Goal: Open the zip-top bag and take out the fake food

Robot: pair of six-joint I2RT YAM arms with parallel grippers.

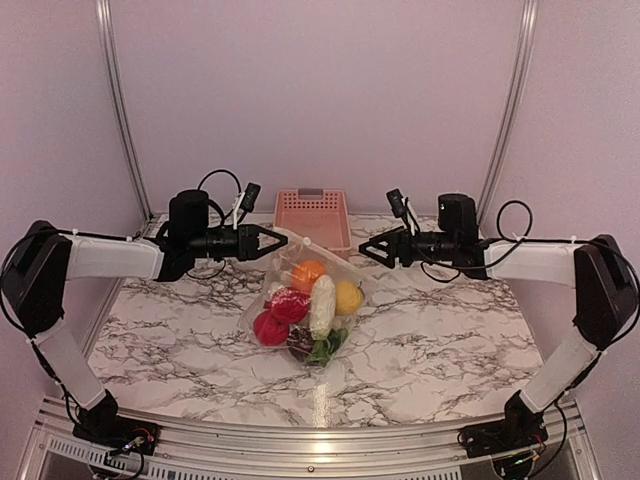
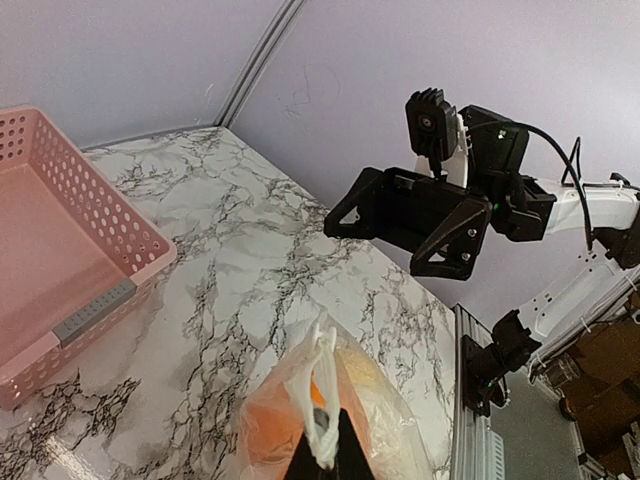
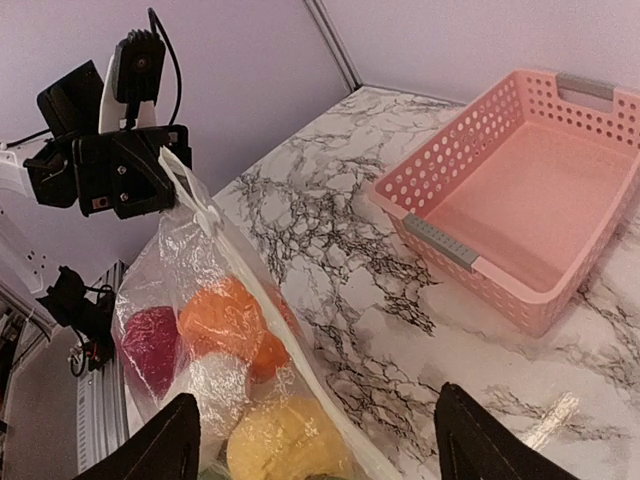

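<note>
The clear zip-top bag [image 1: 300,300] hangs from its top corner and rests its bottom on the marble table. The fake food [image 1: 308,273] is inside it: orange, red, yellow, white and green pieces. My left gripper [image 1: 284,240] is shut on the bag's white zip strip [image 2: 325,400] and holds it up; it also shows in the right wrist view [image 3: 165,178]. My right gripper [image 1: 363,250] is open and empty, level with the left one, a short way right of the bag's top. In its own view the bag [image 3: 215,330] lies between its wide-spread fingers [image 3: 170,445].
An empty pink slotted basket [image 1: 312,213] stands at the back of the table, behind the bag; it also shows in the left wrist view [image 2: 60,250] and the right wrist view [image 3: 520,200]. Pale lilac walls with metal rails enclose the back and sides.
</note>
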